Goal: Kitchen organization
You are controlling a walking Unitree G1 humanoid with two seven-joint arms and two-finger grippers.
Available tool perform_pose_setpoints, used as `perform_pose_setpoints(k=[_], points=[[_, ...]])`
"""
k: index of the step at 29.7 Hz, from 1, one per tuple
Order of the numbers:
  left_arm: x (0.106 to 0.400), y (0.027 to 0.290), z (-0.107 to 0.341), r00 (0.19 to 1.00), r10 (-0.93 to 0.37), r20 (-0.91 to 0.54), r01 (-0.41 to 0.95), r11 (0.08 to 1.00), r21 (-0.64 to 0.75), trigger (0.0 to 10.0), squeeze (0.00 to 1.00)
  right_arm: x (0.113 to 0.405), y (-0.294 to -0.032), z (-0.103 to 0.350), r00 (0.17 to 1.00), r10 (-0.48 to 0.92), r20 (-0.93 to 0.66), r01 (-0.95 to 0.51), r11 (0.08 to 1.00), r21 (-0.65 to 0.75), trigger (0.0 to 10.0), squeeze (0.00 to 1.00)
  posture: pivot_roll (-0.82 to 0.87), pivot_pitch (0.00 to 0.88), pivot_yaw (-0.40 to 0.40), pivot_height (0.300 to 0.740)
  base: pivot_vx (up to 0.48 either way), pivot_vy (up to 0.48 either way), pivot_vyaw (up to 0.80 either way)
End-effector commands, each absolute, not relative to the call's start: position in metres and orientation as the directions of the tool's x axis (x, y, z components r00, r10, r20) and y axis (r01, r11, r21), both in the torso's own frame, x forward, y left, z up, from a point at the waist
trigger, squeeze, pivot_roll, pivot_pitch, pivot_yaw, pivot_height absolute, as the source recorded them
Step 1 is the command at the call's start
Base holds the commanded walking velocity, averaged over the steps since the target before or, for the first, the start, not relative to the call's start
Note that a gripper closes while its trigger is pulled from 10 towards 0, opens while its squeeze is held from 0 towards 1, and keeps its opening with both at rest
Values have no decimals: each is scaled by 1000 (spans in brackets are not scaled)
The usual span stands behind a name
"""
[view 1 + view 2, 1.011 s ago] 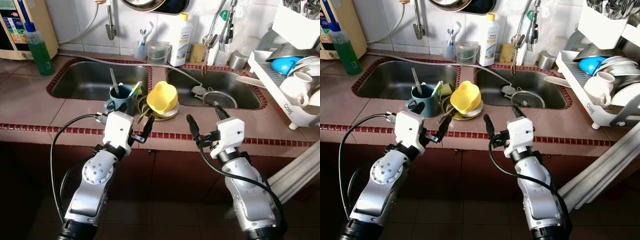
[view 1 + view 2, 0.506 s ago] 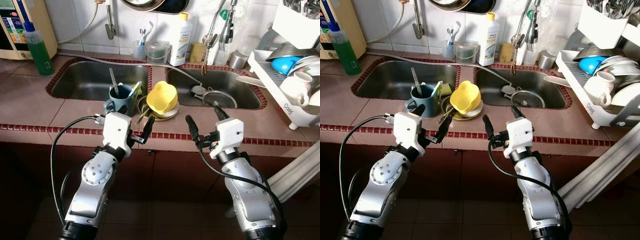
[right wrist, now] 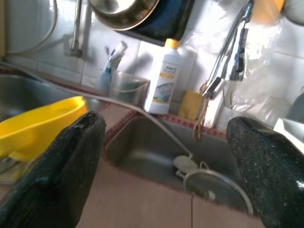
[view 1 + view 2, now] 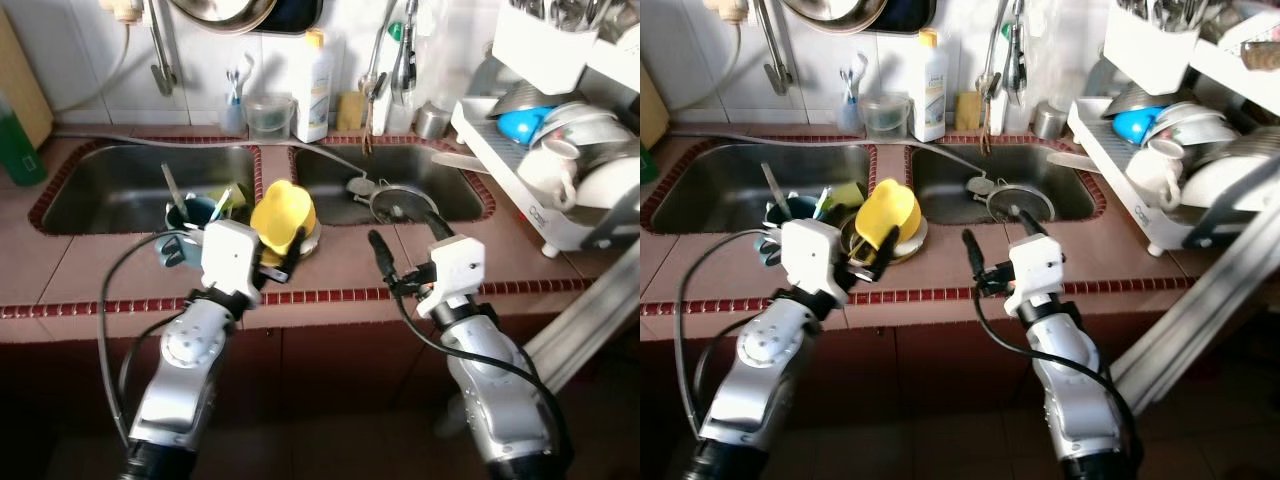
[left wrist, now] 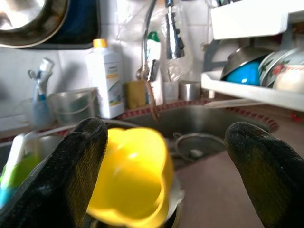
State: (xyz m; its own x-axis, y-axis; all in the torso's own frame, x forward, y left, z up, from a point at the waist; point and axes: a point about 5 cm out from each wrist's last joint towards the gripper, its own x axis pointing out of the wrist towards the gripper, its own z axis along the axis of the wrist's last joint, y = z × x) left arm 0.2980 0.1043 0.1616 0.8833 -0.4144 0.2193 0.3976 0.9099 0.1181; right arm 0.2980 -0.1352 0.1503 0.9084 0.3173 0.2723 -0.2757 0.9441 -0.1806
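A yellow bowl lies tilted on a stack of plates on the counter strip between the two sinks. A teal mug with utensils in it stands beside it on the left. My left gripper is open just in front of the bowl, at the counter's front edge. In the left wrist view the bowl sits between the wide-apart fingers. My right gripper is open and holds nothing, over the counter in front of the right sink. It faces the round strainer.
A white dish rack full of bowls and cups stands at the right. A white detergent bottle, a faucet and a clear cup line the back wall. The left sink and right sink flank the strip. A green bottle is far left.
The whole view has shifted, so the counter things sit further left, with some blur. The left gripper now stands nearer the yellow bowl. Both grippers stay open.
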Motion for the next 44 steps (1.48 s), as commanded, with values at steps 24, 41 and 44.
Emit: perform_pose_setpoints(k=[24,41,44], points=[[306,110,170,892,-387,233,350,918,186,10000,0,299,-123,161,888,339,309,-300,939,-169,10000,0,-147,19,-35,740,22,0,0],[312,89,172,857,-480,187,436,869,235,10000,0,285,-114,157,897,323,300,-302,946,-115,10000,0,-173,55,-8,740,0,0,0],[314,85,170,859,-483,169,440,866,235,10000,0,282,-114,156,906,303,295,-288,953,-94,10000,0,-177,68,-6,740,0,0,0]])
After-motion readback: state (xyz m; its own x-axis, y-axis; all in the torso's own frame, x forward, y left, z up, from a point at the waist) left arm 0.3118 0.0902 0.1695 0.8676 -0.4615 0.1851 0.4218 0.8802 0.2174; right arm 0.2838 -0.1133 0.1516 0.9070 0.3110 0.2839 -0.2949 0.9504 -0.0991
